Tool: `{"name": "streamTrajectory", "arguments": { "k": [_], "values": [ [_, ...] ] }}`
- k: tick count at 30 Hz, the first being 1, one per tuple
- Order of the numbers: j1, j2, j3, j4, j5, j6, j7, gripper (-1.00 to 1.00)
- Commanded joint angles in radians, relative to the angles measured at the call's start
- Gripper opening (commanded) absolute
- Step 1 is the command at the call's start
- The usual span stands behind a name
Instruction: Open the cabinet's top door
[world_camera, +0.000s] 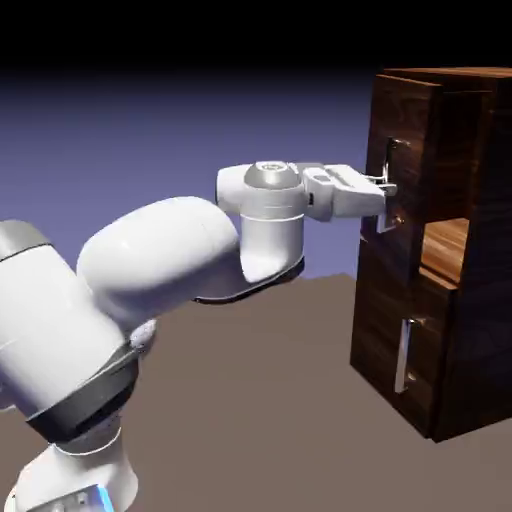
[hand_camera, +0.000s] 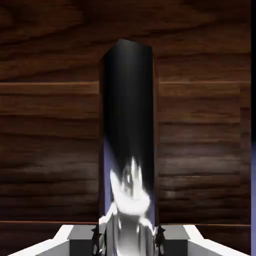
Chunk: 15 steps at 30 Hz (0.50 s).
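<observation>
Claw (world_camera: 385, 188) is reaching level, clamping narrow on the top door's handle (hand_camera: 129, 150). Top door (world_camera: 392, 190) is sitting directly ahead of the claw, slightly ajar, lighter interior showing behind. Lower door (world_camera: 395, 350) is sitting below the claw, shut. Brown surface (world_camera: 260, 400) is lying well below; nothing is blocking.

The cabinet (world_camera: 470, 250) runs off the exterior view's right edge; the hand (world_camera: 386, 187) hides part of the top door's handle (world_camera: 397, 150).

White arm (world_camera: 160, 260) bent, reaching level, fingers (hand_camera: 102, 235) closed tight, wrist horizontal
</observation>
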Motion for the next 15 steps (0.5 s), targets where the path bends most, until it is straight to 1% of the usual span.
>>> {"name": "streamTrajectory", "arguments": {
  "k": [1, 8, 15],
  "values": [
    [-0.002, 0.009, 0.022, -0.016, 0.021, -0.045, 0.010, -1.00],
    [0.027, 0.098, 0.172, -0.082, 0.193, -0.349, 0.086, -1.00],
    [0.126, 0.258, 0.292, -0.055, 0.419, -0.653, 0.190, -1.00]
  ]
}}
